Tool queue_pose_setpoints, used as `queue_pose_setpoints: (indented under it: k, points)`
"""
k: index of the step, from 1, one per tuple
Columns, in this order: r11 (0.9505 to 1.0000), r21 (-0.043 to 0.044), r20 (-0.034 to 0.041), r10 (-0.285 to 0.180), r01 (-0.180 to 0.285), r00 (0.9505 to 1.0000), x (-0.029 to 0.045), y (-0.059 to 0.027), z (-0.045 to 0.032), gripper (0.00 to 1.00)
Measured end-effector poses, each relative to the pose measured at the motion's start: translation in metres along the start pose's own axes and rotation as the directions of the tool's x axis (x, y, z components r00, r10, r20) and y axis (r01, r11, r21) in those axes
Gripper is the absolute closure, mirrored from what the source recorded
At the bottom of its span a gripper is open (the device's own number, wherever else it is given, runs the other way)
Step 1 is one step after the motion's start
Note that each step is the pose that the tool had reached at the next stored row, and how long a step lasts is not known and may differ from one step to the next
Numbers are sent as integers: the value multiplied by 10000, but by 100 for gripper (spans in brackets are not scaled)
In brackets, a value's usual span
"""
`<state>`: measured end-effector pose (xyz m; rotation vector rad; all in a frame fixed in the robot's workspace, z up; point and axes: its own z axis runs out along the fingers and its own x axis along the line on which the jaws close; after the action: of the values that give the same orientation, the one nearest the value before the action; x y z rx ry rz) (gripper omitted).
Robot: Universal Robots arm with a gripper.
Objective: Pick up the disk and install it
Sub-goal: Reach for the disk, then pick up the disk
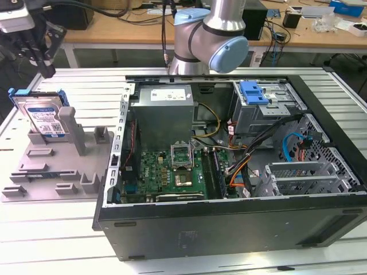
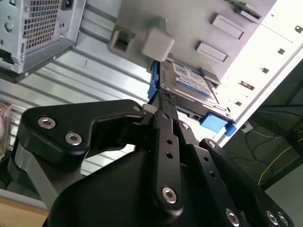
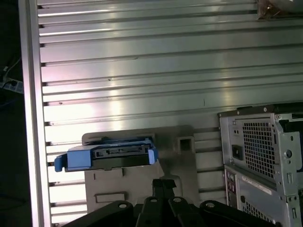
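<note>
The disk [image 1: 45, 117] is a silver hard drive with a white-and-blue label and a blue carrier frame. It stands tilted in a slot of the grey holder [image 1: 51, 172] at the exterior view's left. My gripper [image 1: 47, 71] hangs above the disk, apart from it, with its black fingers together and nothing between them. In the second wrist view the gripper [image 2: 163, 97] has its tip close to the disk [image 2: 189, 80] edge. The first wrist view has the gripper [image 3: 163, 182] a short way from the disk [image 3: 109, 153] in its blue frame.
An open computer case [image 1: 229, 223] lies beside the holder, with a grey power-supply box [image 1: 163, 112], a green board and cables inside. A bright-blue bracket [image 1: 254, 91] sits on the drive bay at the far side. Ribbed metal tabletop [image 3: 142, 71] surrounds everything.
</note>
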<state>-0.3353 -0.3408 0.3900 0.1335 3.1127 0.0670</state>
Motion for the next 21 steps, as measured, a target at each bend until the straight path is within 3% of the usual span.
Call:
queue_pose_setpoints:
  k: [6, 21]
  points:
    - [10000, 2, 1, 11, -11, 10000, 212, 42, 1, 89]
    - [10000, 14, 1, 10, -10, 10000, 226, 42, 0, 89]
